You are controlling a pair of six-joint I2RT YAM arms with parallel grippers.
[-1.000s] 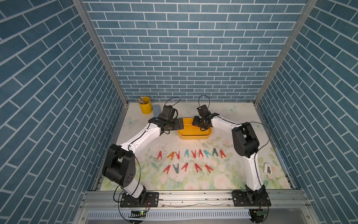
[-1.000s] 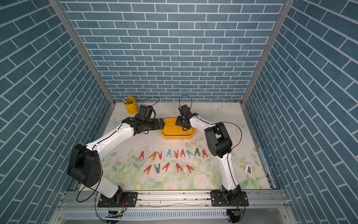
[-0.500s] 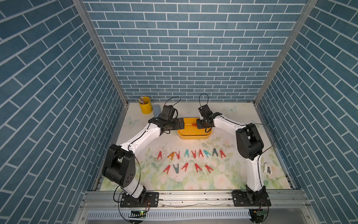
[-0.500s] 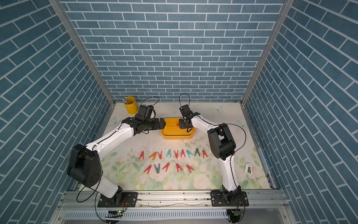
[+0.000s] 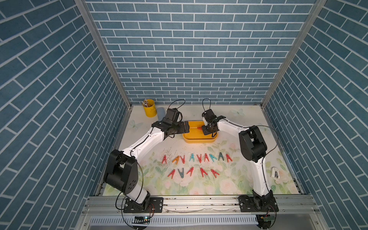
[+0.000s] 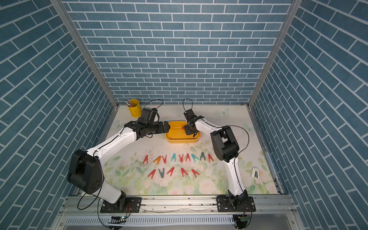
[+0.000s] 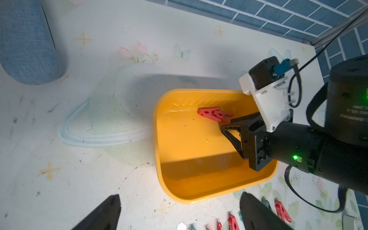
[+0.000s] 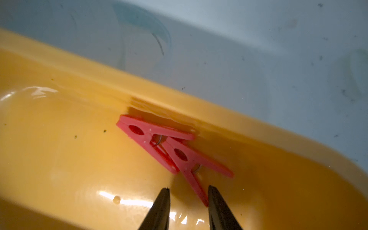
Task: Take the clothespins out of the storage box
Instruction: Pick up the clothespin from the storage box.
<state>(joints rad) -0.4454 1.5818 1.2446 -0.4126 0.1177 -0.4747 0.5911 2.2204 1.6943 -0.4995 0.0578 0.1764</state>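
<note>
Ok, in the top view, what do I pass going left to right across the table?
Yellow pencil cup → blue fabric roll → left tool → storage box → white gadget. The right tool and the pegs share the box's span, so skipped.

The storage box [image 5: 199,140] is a shallow yellow tray with rounded corners. It sits flat on the far half of the table. Two red clothespins [image 8: 179,157] lie on its floor, A-shaped and overlapping, one crossing the other, close against the far long wall about midway along it. The rest of the floor is bare. Outside the box, nearer the front and well apart from it, more clothespins lie flat in two lines: a back row of nine [image 5: 199,158] in red, orange and teal-blue, and a front row of five [image 5: 190,171] — four red, one grey-teal.
</note>
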